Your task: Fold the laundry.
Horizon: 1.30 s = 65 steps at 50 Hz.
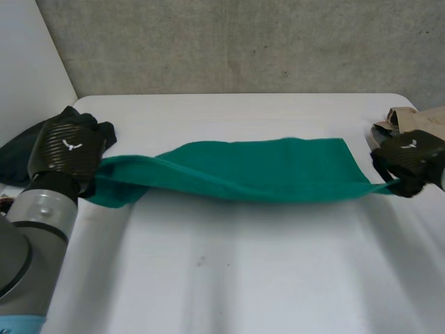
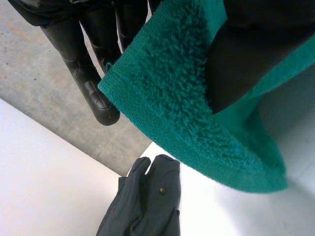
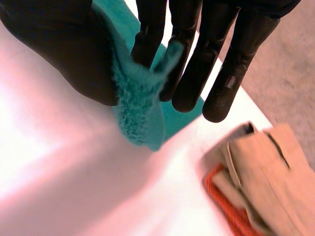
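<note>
Because each end is pinched, the green towel (image 1: 257, 170) runs as a long band across the middle of the head view, drawn out between the two arms above the white table (image 1: 229, 278). Its far edge seems to lie on the table while the near edge is lifted. The left robot hand (image 1: 66, 149), at the left of the frame, has the towel's left end. In the left wrist view the thumb presses the hem against the fingers behind it, and one finger (image 2: 93, 83) stands straight beside the cloth, holding nothing. The right robot hand (image 1: 410, 158), at the right edge of the frame, has only the tip of the opposite corner. In the right wrist view that tip is nipped between thumb and one finger, the other fingers (image 3: 231, 73) straight and spare.

Gripping at both ends looks meant to pull the cloth flat and square its edges before a fold. The right hold is thin, so a harder pull may slip it.

A dark garment (image 1: 17, 160) lies behind the left robot hand at the left edge of the frame. A beige garment (image 1: 407, 118) sits at the upper right, just beside the right robot hand, both apart from the towel, probably waiting their turn
</note>
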### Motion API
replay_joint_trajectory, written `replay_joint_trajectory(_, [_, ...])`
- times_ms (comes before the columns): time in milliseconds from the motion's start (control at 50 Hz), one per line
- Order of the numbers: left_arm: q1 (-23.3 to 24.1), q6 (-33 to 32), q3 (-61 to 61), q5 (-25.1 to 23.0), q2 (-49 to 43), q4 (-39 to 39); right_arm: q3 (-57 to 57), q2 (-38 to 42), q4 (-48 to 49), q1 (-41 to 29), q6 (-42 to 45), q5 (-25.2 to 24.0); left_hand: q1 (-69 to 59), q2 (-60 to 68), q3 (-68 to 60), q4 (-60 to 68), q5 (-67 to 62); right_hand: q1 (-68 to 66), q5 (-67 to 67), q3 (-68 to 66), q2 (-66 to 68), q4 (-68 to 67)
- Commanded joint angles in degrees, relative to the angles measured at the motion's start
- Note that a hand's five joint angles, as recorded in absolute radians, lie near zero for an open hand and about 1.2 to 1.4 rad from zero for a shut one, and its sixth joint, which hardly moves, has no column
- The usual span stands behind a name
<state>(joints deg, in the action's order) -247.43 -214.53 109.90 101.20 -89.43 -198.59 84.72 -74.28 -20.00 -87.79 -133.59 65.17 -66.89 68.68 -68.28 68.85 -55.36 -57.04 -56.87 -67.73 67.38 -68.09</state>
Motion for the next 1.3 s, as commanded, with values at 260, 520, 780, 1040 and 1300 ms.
replay_joint_trajectory(260, [-5.79, 0.78, -5.65, -12.08, -12.07, 9.80, -0.23, 6.04, -9.28, 0.89, 13.02, 2.84, -13.11, 11.32, -11.72, 11.15, -14.64, -22.96, -13.13, -12.27, 12.62, -11.91])
replay_joint_trajectory(520, [-4.03, 0.78, -38.05, -8.39, -31.50, 4.45, -27.23, 18.03, 8.64, -10.03, 1.50, 14.11, -13.11, 11.32, -11.72, 11.15, -14.64, -22.96, -13.13, -12.27, 12.62, -11.91])
replay_joint_trajectory(780, [-2.98, 4.46, -51.63, -7.77, -29.58, -23.85, -32.61, 14.78, 51.81, -11.88, -11.16, 15.34, -13.11, 11.32, -11.72, 11.15, -14.64, -22.96, -13.13, -12.27, 12.62, -11.91])
replay_joint_trajectory(1040, [-3.41, 8.69, -34.68, -8.74, -30.54, -24.83, -19.70, 16.98, 50.67, -11.79, -14.94, 13.32, -13.11, 11.32, -11.72, 11.15, -14.64, -22.96, -13.13, -12.27, 12.62, -11.91])
replay_joint_trajectory(1300, [-2.97, 7.81, -14.73, -8.74, -32.40, -22.73, -2.11, 18.04, 33.81, -10.83, -11.78, 9.19, -13.11, 11.32, -11.72, 11.15, -14.64, -22.96, -13.13, -12.27, 12.62, -11.91])
